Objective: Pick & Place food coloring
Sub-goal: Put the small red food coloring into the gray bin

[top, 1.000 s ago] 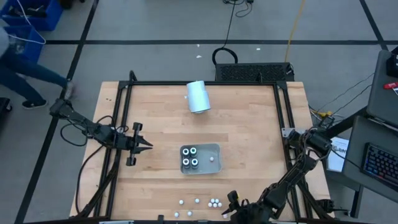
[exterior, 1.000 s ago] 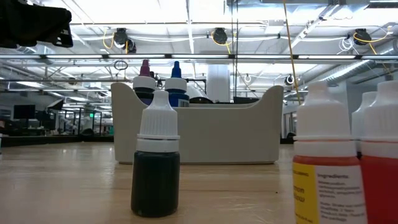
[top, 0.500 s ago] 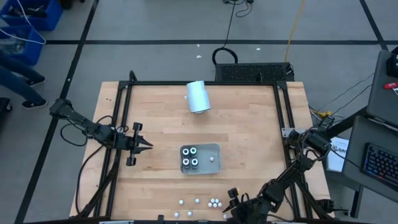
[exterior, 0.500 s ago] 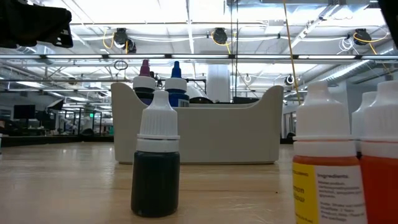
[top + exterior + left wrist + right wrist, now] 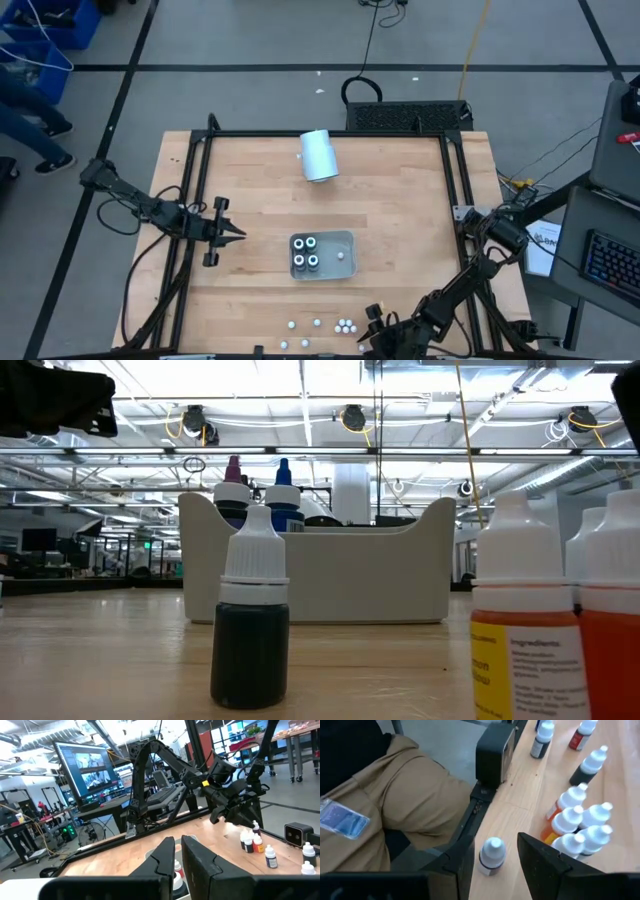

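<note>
Right gripper [image 5: 495, 857] at the table's near edge, jaws apart, straddling one upright food coloring bottle [image 5: 492, 855], not visibly clamped. Cluster of upright bottles [image 5: 580, 827] just beside it. More stand in the grey tray [image 5: 345, 240] mid-table. Left gripper [image 5: 232, 232] waits left, fingers nearly together, empty.

Only one word can be read. The yellow-labelled food coloring bottle [image 5: 518, 622] at the front of the low view has "Ingredients:" in small print on its label; the lines under it are too small to read. The monitor [image 5: 89, 766] seen past the left end effector [image 5: 177, 854] shows pictures, but no words that can be read
</note>
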Available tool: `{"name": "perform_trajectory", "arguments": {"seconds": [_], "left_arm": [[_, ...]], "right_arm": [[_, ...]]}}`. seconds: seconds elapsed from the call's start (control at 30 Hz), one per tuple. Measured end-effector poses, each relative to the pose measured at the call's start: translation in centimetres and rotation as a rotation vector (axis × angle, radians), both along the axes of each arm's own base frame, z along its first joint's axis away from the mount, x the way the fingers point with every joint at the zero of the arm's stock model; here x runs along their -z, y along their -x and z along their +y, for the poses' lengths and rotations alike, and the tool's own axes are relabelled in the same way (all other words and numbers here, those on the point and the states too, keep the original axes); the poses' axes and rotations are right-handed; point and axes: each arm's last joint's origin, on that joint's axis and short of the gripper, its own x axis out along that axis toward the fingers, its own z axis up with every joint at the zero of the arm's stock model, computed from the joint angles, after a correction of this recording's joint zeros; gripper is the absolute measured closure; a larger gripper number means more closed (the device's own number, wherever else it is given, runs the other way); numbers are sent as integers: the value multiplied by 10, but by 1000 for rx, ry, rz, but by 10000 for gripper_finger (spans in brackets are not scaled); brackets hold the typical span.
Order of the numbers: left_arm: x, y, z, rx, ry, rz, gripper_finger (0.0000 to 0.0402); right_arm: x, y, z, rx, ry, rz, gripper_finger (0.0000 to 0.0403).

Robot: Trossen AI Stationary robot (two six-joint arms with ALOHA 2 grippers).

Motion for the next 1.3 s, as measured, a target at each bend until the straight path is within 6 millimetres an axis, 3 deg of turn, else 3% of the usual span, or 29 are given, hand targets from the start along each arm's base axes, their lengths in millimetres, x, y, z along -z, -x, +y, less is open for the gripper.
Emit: {"name": "perform_trajectory", "arguments": {"seconds": [1.0, 1.3], "left_arm": [[0, 0, 0, 0, 0, 0, 360], [0, 0, 0, 0, 0, 1, 360]], "right_arm": [[2, -4, -2, 44, -41, 18, 265], [3, -3, -3, 46, -38, 23, 311]]}}
